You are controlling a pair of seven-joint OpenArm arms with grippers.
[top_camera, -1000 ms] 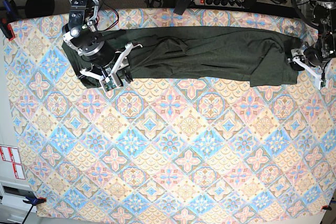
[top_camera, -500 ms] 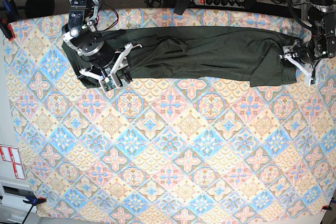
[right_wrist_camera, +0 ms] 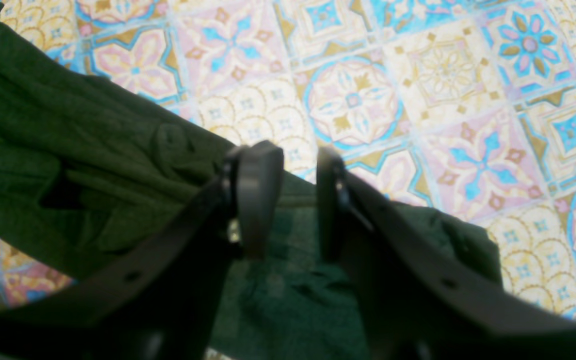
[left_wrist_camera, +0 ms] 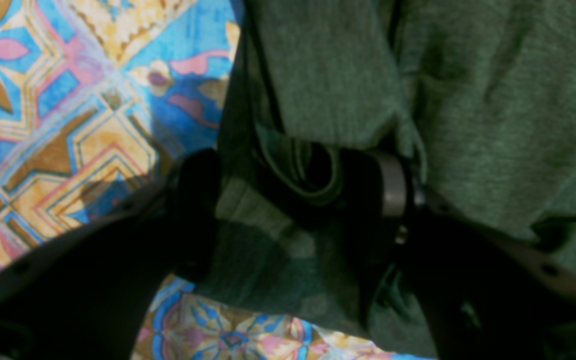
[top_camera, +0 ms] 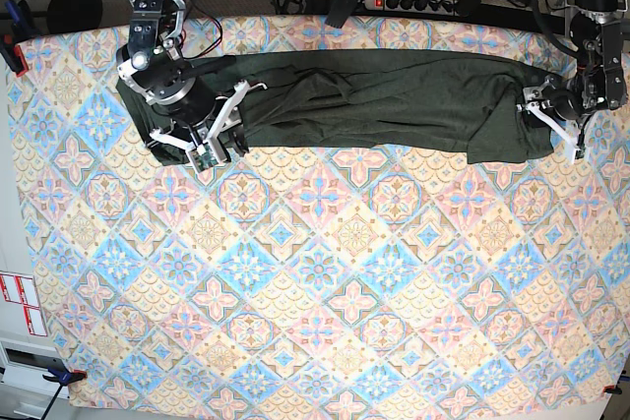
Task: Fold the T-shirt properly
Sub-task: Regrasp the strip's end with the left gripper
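Your T-shirt [top_camera: 384, 100] lies as a long band along the table's [top_camera: 315, 322] far edge, its axis running arm to arm. The left gripper [left_wrist_camera: 298, 200] stands wide, straddling bunched cloth at one end. The right gripper [right_wrist_camera: 298, 200], jaws partly apart with no cloth visibly pinched between them, sits at the other end.

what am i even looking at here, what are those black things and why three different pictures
It is a robot with two arms working at a table under a patterned cloth. One picture looks down from above; the other two come from cameras on the wrists, so the black prongs are gripper fingers seen close up. A long dark green T-shirt lies stretched across the far side. The left gripper stands wide around a bunched end of it. The right gripper sits at the other end, fingers partly apart over the fabric; a firm hold is not clear.
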